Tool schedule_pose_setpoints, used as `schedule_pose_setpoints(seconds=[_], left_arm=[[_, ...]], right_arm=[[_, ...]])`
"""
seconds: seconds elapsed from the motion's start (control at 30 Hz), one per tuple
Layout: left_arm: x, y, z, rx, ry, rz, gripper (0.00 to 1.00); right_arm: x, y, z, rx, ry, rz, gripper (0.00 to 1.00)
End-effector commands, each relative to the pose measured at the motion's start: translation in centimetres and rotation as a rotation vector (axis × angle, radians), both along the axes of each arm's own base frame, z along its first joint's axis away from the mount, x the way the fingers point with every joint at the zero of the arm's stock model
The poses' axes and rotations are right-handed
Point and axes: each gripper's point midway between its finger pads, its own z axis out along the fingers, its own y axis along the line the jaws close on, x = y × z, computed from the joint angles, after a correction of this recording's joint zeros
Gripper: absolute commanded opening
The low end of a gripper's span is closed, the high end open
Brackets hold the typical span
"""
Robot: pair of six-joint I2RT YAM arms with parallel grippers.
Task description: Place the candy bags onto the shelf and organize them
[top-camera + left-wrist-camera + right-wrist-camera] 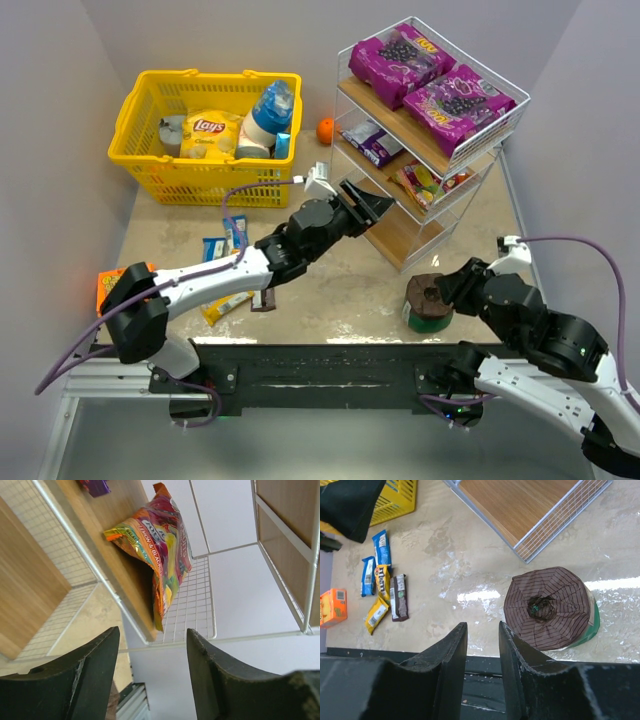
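The white wire shelf (430, 215) stands at the back right. Two large purple bags (400, 58) (458, 102) lie on its top tier. A small purple bag (372, 142) and a multicoloured bag (430, 183) lie on the middle tier; the multicoloured bag also shows in the left wrist view (160, 545). My left gripper (372, 206) is open and empty in front of the shelf's lower tiers (152, 632). Small blue (382, 547), yellow (382, 580) and brown (398, 596) packets lie on the table at the left. My right gripper (482, 627) is slightly open and empty at the near edge.
A yellow basket (150, 165) with a Lay's bag (210, 128) and bottles stands at the back left. An orange ball (325, 130) lies beside the shelf. A flat orange box (112, 283) lies far left. A round brown-topped tub (547, 607) sits beside my right gripper.
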Motion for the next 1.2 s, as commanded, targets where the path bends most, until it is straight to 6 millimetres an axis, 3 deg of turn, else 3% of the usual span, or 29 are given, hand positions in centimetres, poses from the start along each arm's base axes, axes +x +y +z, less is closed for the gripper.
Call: schedule_pose_setpoints(seconds=[0.0, 0.07, 0.17, 0.2, 0.23, 0.3, 0.33, 0.4, 0.43, 0.5, 0.53, 0.6, 0.7, 0.8, 0.83, 0.9, 0.93, 0.97, 1.07, 1.1, 1.17], left_arm=[[0.0, 2.9, 2.1, 0.057, -0.136, 0.060, 0.61], [0.3, 3.1, 3.3, 0.072, -0.190, 0.035, 0.61], [0.5, 3.3, 2.4, 0.144, -0.211, -0.034, 0.60], [0.4, 3.5, 1.3, 0.177, -0.190, -0.062, 0.59], [1.0, 4.7, 1.2, 0.186, -0.187, -0.047, 0.59], [1.2, 6.5, -1.5, 0.246, -0.148, -0.053, 0.59], [2.0, 8.6, -1.3, 0.249, -0.144, -0.010, 0.59], [2.0, 11.4, -4.9, 0.334, -0.083, 0.013, 0.59], [2.3, 13.6, -4.6, 0.346, -0.083, 0.056, 0.59], [1.8, 16.7, -8.0, 0.458, -0.017, 0.107, 0.61], [1.6, 18.4, -7.6, 0.470, -0.022, 0.146, 0.62], [0.4, 21.4, -11.0, 0.576, 0.059, 0.192, 0.65], [-0.7, 25.4, -12.4, 0.624, 0.119, 0.264, 0.71], [-1.5, 28.8, -14.3, 0.667, 0.191, 0.330, 0.74], [-1.6, 30.1, -14.8, 0.678, 0.216, 0.364, 0.75], [-2.1, 31.9, -15.3, 0.707, 0.245, 0.413, 0.79], [-2.1, 33.0, -15.6, 0.715, 0.262, 0.445, 0.80], [-2.2, 33.7, -15.9, 0.723, 0.276, 0.464, 0.83], [-2.5, 35.7, -16.1, 0.748, 0.297, 0.523, 0.86], [-2.6, 36.2, -16.1, 0.757, 0.301, 0.533, 0.86], [-2.6, 36.9, -16.0, 0.768, 0.304, 0.555, 0.87]], right_arm=[[1.0, 0.7, 0.8, 0.026, -0.028, -0.024, 0.36], [1.2, 1.0, 0.9, 0.023, -0.029, -0.018, 0.36], [1.4, 1.5, 1.1, 0.025, -0.030, -0.004, 0.35], [1.5, 1.8, 1.0, 0.018, -0.029, 0.006, 0.35], [1.6, 2.0, 1.1, 0.012, -0.032, 0.018, 0.35], [1.9, 3.1, 1.0, 0.008, -0.034, 0.054, 0.35], [2.2, 3.5, 0.9, -0.002, -0.035, 0.066, 0.35], [2.8, 4.9, 0.7, -0.012, -0.034, 0.100, 0.35], [3.1, 5.5, 1.0, -0.010, -0.049, 0.117, 0.35], [3.2, 7.2, 0.5, -0.006, -0.037, 0.181, 0.37], [3.5, 8.2, 0.0, -0.025, -0.031, 0.220, 0.38], [3.6, 10.9, -0.3, 0.016, -0.029, 0.311, 0.42], [4.0, 15.2, -2.0, 0.045, -0.004, 0.446, 0.47], [4.6, 19.5, -4.5, 0.050, 0.037, 0.540, 0.51], [4.4, 22.0, -5.5, 0.043, 0.048, 0.597, 0.52], [4.1, 24.4, -7.0, 0.015, 0.068, 0.642, 0.54], [3.5, 26.4, -6.6, 0.032, 0.062, 0.685, 0.54], [3.6, 27.7, -9.4, -0.010, 0.122, 0.699, 0.54], [3.1, 31.3, -10.6, 0.041, 0.145, 0.758, 0.58], [3.4, 31.8, -13.1, 0.015, 0.193, 0.747, 0.59], [3.7, 33.9, -13.0, 0.052, 0.184, 0.771, 0.62]])
